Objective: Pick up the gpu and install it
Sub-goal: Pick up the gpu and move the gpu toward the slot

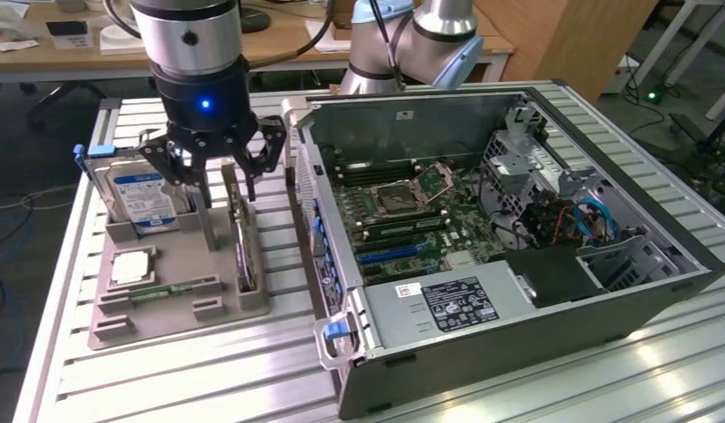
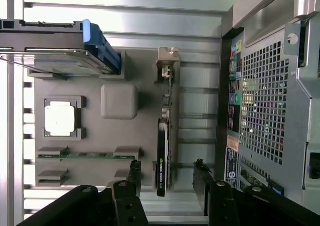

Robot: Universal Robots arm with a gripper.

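We see a ribbed silver metal table point(image 1: 197, 379), faintly shiny; a smooth matt grey plastic holder tray point(image 1: 197, 260); a thin green circuit-board gpu point(image 2: 164, 156), its black cooler face glossy; a dark grey sheet-metal computer case point(image 1: 551, 335), dull outside, bare bright steel within.

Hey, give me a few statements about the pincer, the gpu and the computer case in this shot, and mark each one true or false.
1. The pincer is open over the gpu, with one finger on each side of the card. True.
2. The gpu is already seated inside the computer case. False: it stands on edge in the grey tray, outside the case on the exterior view's left.
3. The hard drive stands upright in the same tray. True.
4. The computer case is closed up. False: its side is open and the motherboard is exposed.
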